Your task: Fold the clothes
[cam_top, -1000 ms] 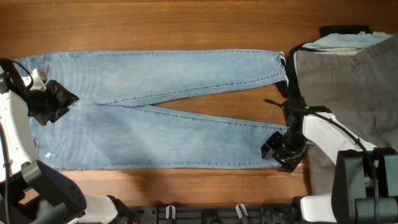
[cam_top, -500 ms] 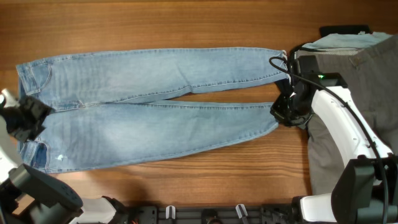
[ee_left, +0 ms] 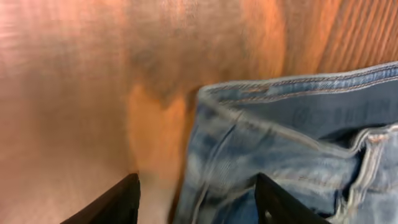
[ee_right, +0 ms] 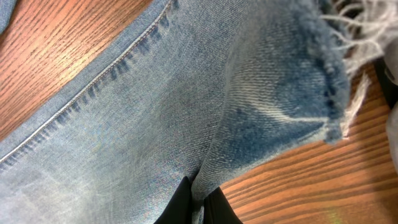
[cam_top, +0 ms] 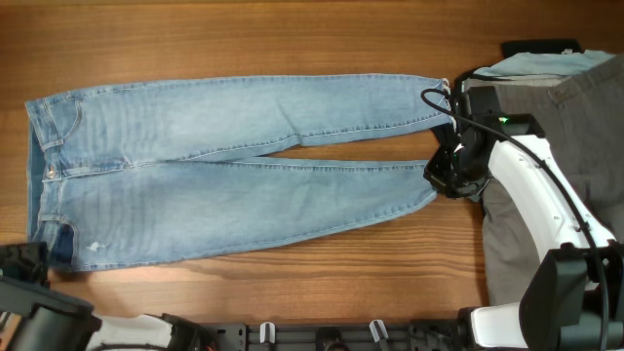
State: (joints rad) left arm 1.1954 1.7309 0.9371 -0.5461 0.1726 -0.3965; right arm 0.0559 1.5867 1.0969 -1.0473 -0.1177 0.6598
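The light blue jeans lie flat across the table, waist at the left, legs running right. My right gripper is shut on a pinched fold of denim near the frayed hem of the near leg; in the right wrist view its fingers squeeze the cloth together. My left gripper sits at the table's front-left corner, just off the waist. In the left wrist view it stands open above the waistband corner, holding nothing.
Grey trousers are piled at the right edge, under the right arm, with a small black garment behind them. Bare wooden tabletop runs along the back and in front of the jeans.
My left gripper has come down from above the waist and moved toward the front-left corner. The right gripper shut on the near leg's hem, pulled it up beside the far leg, then held still.
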